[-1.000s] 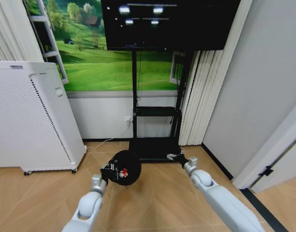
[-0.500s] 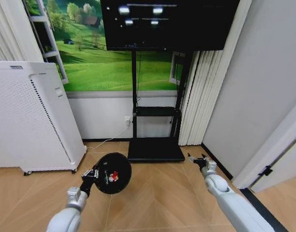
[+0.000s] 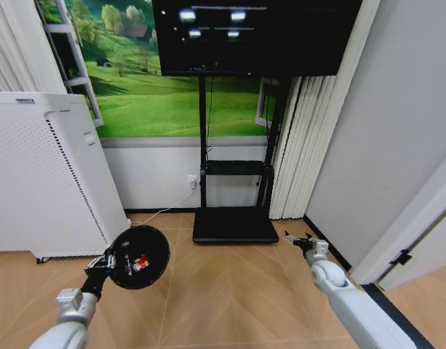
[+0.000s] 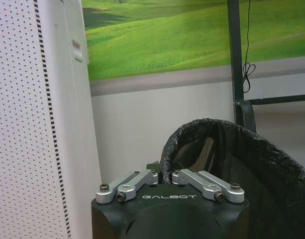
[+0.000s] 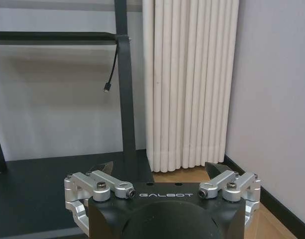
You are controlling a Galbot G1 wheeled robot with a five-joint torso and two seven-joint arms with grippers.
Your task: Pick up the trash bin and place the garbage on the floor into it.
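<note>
The trash bin (image 3: 139,257), clenched at its rim by the left pincer (image 3: 99,266), has been carried leftward toward the white cabinet (image 3: 41,174); garbage (image 3: 141,262) is already inside. The right pincer (image 3: 301,241) is held released.

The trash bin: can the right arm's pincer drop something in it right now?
Probably not yet. The right pincer hangs open and empty near the white curtain, while the left pincer holds the trash bin far off on the robot's other side.
</note>
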